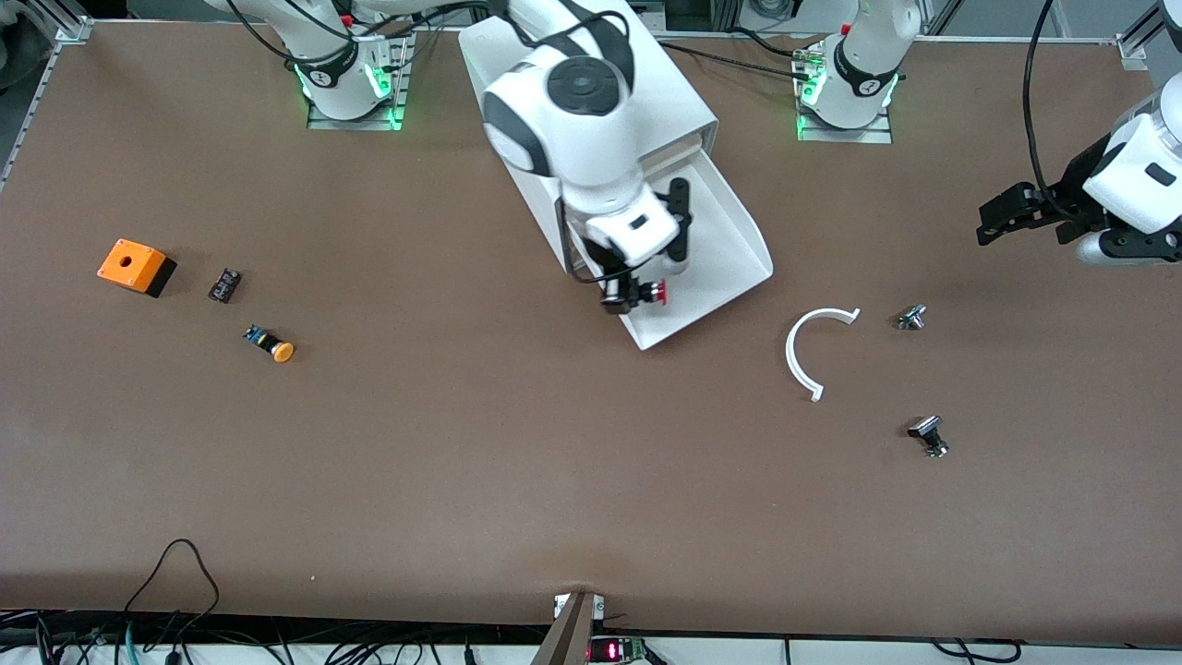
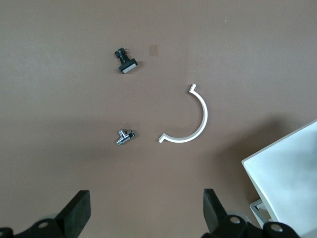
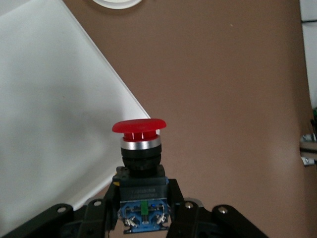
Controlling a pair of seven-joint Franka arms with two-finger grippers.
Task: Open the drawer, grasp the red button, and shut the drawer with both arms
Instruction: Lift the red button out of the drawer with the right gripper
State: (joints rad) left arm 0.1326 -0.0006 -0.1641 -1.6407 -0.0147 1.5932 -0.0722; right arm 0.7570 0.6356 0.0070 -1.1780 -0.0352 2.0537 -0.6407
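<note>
The drawer (image 1: 729, 245) stands pulled out of the white cabinet (image 1: 688, 102); its tray also shows in the right wrist view (image 3: 44, 99). My right gripper (image 1: 635, 297) is shut on the button (image 1: 657, 293), held over the drawer's front edge. In the right wrist view the red cap (image 3: 138, 126) points away from the gripper (image 3: 142, 198), whose fingers clamp the dark blue-black body. My left gripper (image 1: 993, 220) is open and empty, up over the table at the left arm's end; its view shows the gripper (image 2: 146, 213) above the white curved piece and two small metal parts.
An orange box (image 1: 135, 266), a small black part (image 1: 223, 284) and an orange-capped button (image 1: 273, 344) lie toward the right arm's end. A white curved piece (image 1: 816, 347) and two small metal parts (image 1: 911, 318) (image 1: 929, 435) lie toward the left arm's end.
</note>
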